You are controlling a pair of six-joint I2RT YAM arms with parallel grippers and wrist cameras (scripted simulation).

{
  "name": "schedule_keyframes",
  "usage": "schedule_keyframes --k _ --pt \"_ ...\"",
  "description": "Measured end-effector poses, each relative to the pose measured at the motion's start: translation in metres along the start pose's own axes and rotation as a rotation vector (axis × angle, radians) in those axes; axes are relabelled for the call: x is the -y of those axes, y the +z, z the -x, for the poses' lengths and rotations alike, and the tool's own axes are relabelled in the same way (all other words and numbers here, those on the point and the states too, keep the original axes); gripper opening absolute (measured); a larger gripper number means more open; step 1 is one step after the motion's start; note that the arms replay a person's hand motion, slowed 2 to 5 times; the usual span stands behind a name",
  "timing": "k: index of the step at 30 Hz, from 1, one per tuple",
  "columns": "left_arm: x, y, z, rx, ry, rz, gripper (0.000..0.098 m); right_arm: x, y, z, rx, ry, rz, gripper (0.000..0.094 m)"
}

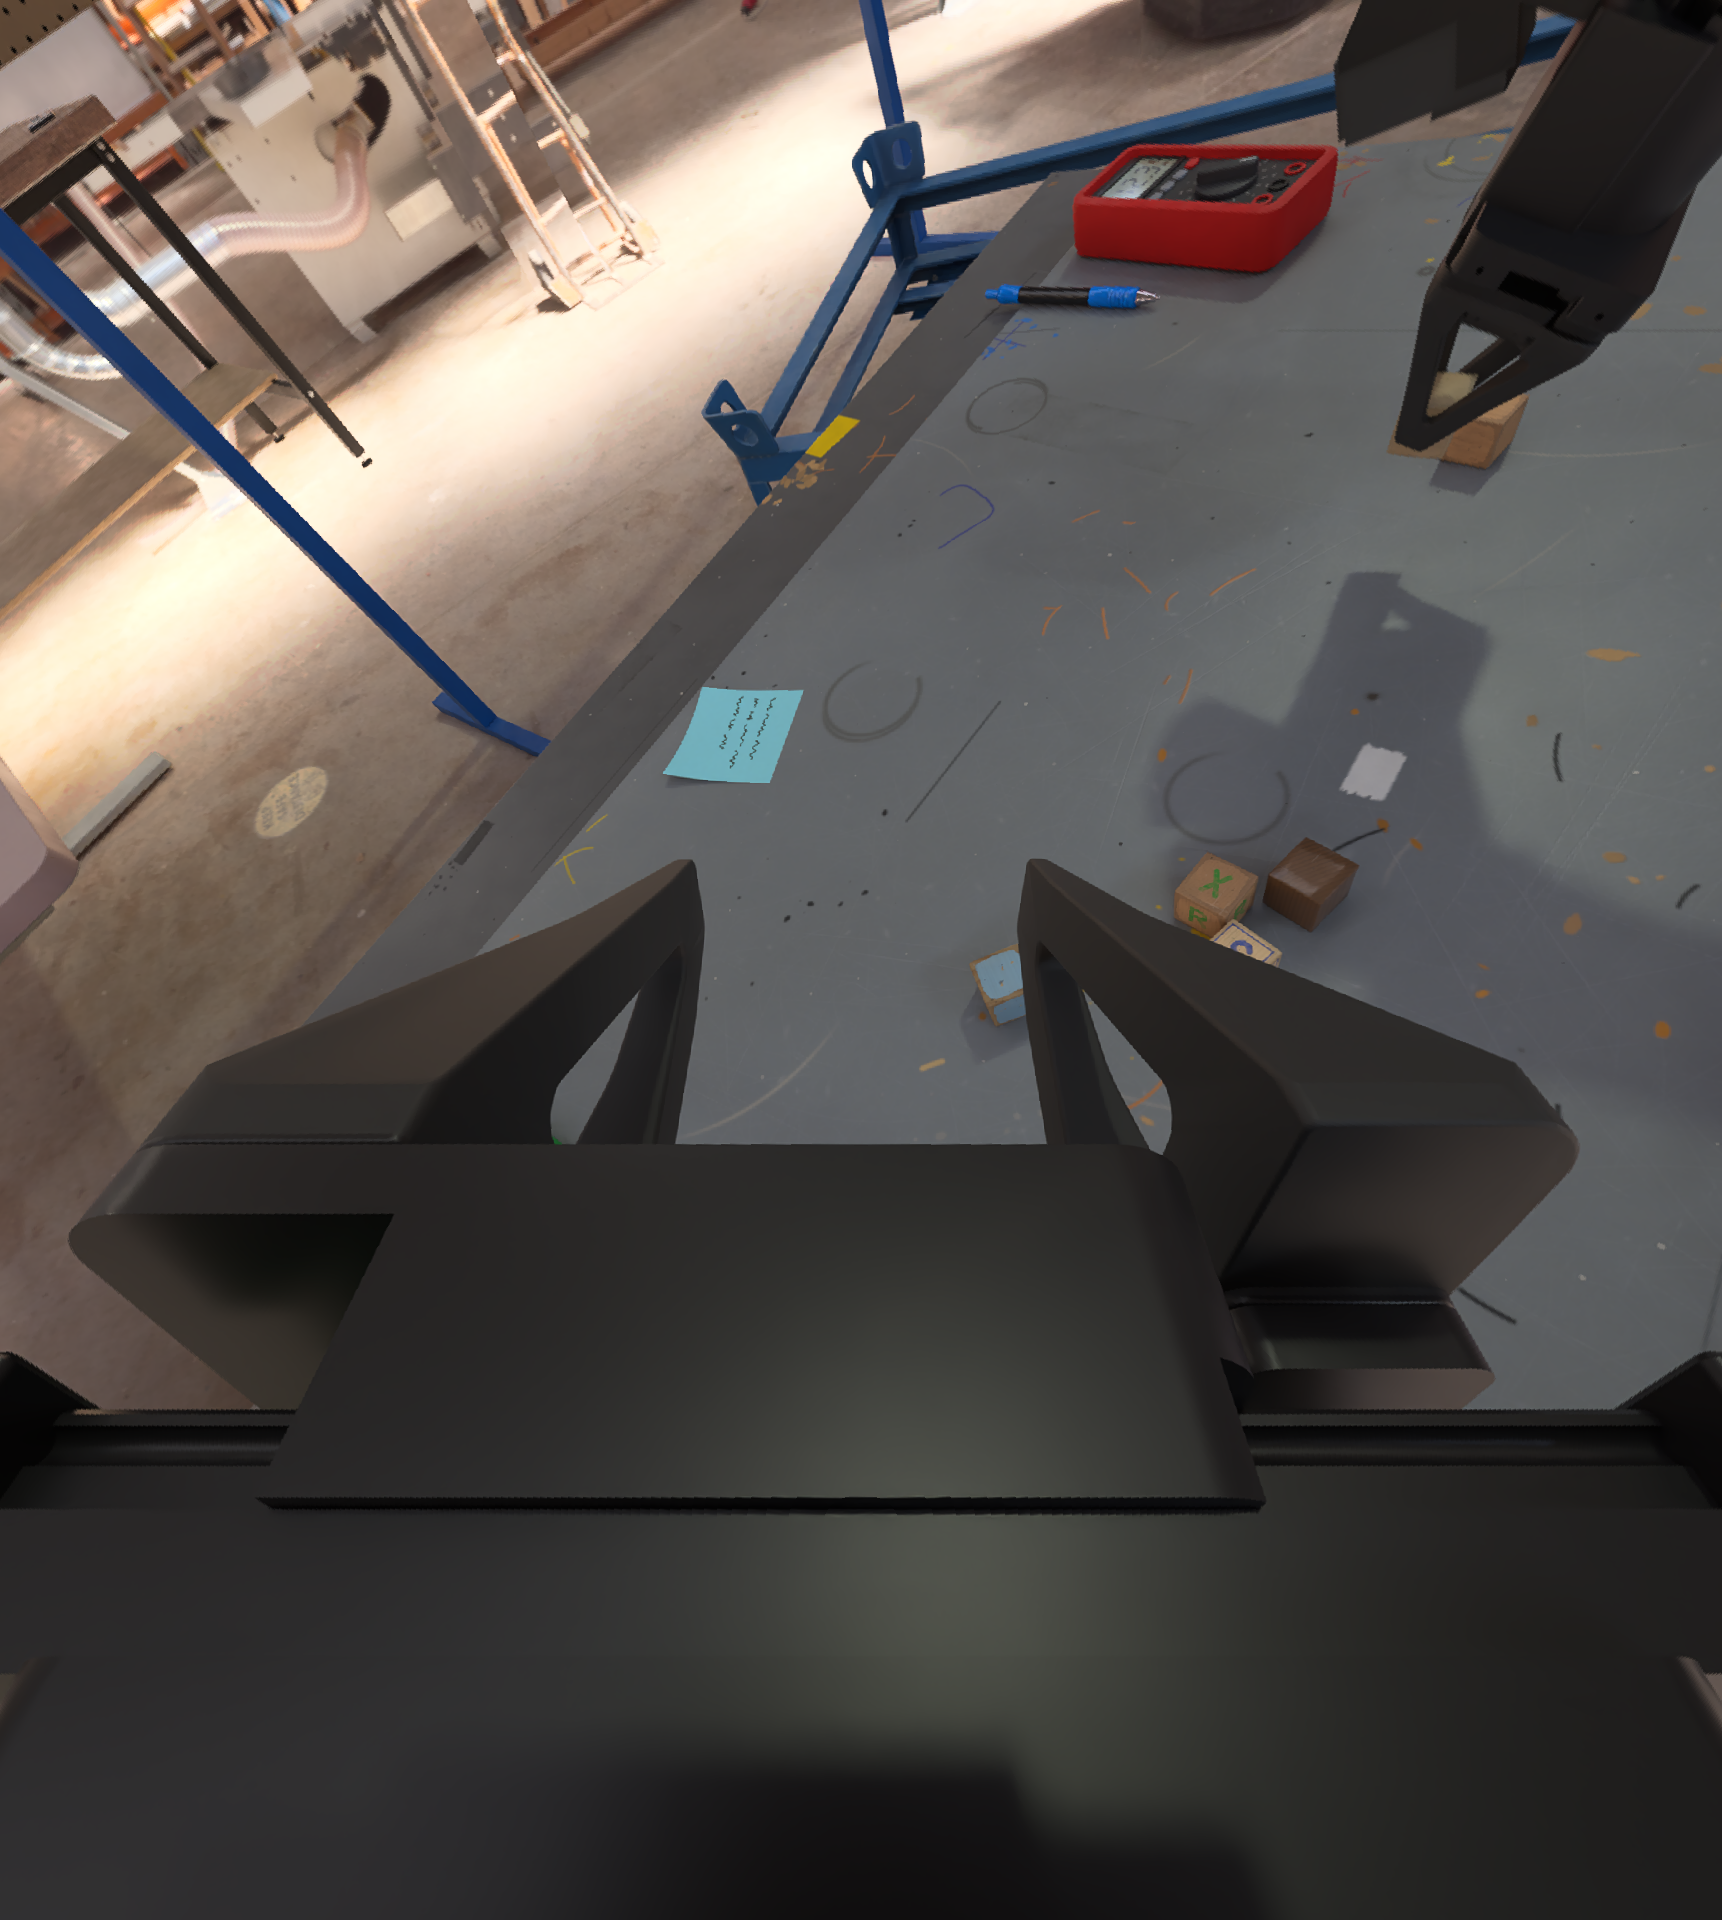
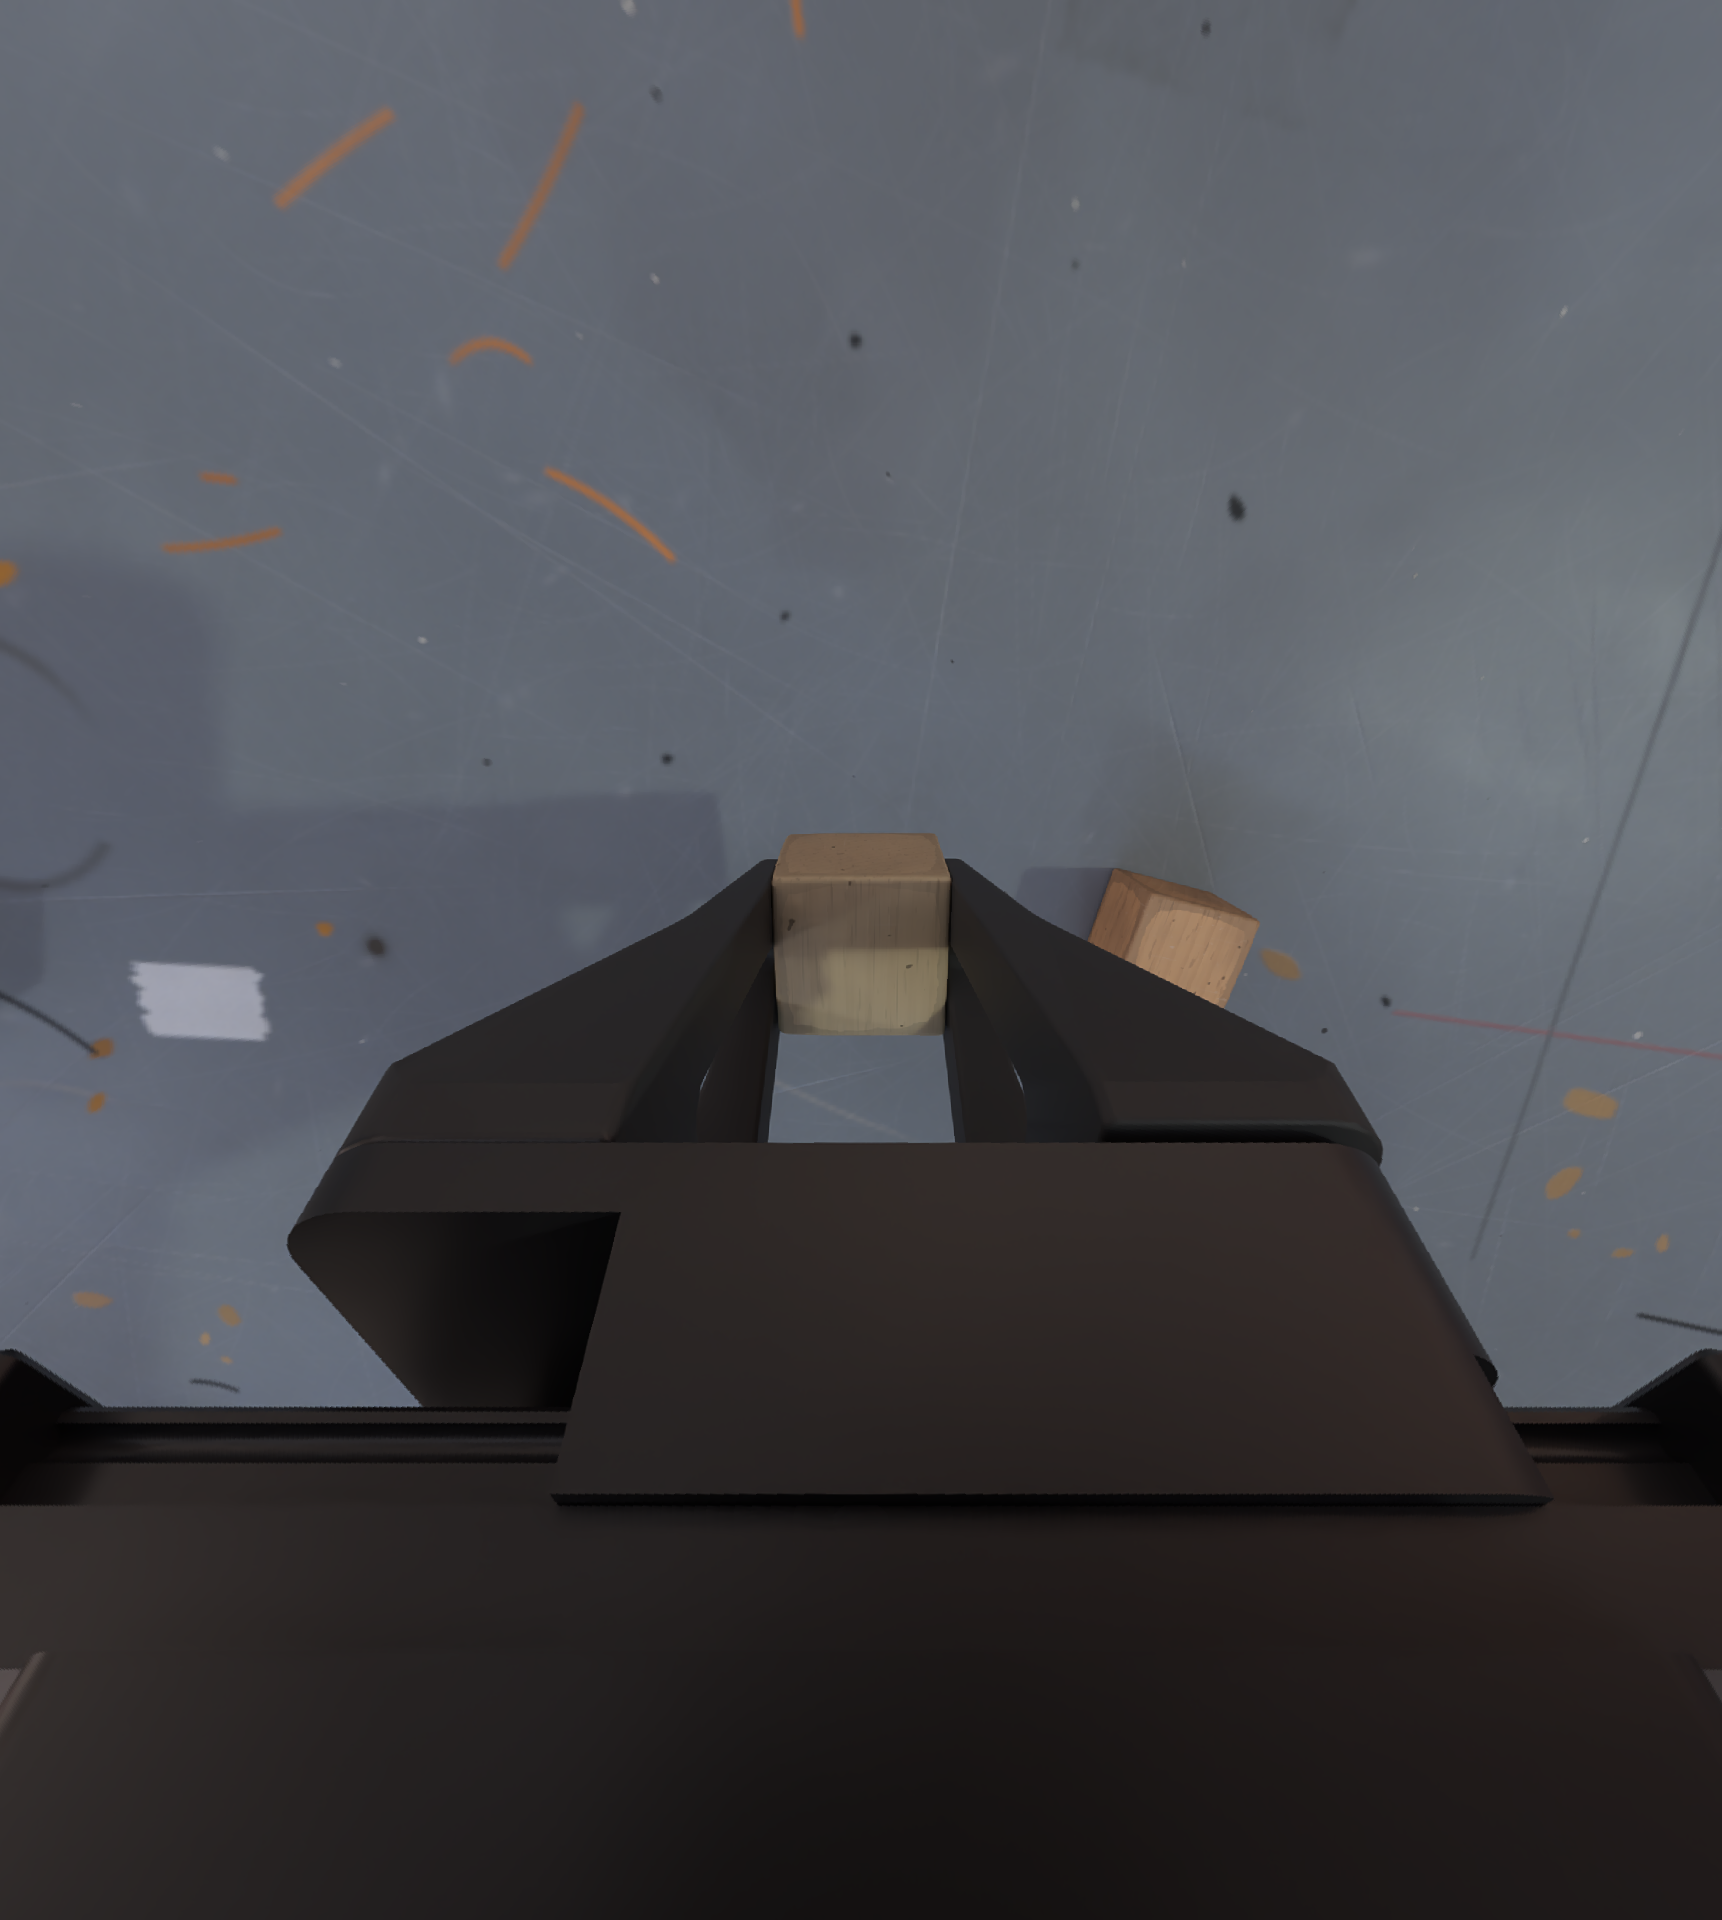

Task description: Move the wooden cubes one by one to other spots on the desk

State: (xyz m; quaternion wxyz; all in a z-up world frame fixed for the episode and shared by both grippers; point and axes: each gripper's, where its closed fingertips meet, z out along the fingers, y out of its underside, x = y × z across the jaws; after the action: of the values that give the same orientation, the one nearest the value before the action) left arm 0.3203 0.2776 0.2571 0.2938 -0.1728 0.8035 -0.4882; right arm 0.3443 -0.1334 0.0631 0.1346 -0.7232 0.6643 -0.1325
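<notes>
A pale wooden cube (image 2: 860, 935) sits pinched between the fingertips of the right gripper (image 2: 860, 940), low over the grey desk (image 2: 1044, 468), with a tan cube (image 2: 1184, 940) just beside it on the right. Well apart, at the near end, lie a lettered cube (image 1: 1214, 891), a dark brown cube (image 1: 1309, 881) and a light blue cube (image 1: 1000, 982) (partly hidden). The left gripper (image 1: 862, 883) hovers with fingers spread, empty. A red multimeter (image 1: 1205, 208) and blue pen (image 1: 1070, 297) lie far off.
</notes>
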Motion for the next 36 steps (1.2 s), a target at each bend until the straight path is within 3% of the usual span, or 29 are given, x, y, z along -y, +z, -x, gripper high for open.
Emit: schedule_keyframes --k 11,36 --pt "0.002 -0.004 0.002 0.005 0.001 -0.007 0.0517 -0.017 0.026 -0.013 -0.031 0.067 0.078 0.0251" --pt "0.001 0.000 -0.001 -0.005 0.005 0.006 0.0519 -0.025 0.043 -0.016 -0.022 0.098 0.069 0.0251"
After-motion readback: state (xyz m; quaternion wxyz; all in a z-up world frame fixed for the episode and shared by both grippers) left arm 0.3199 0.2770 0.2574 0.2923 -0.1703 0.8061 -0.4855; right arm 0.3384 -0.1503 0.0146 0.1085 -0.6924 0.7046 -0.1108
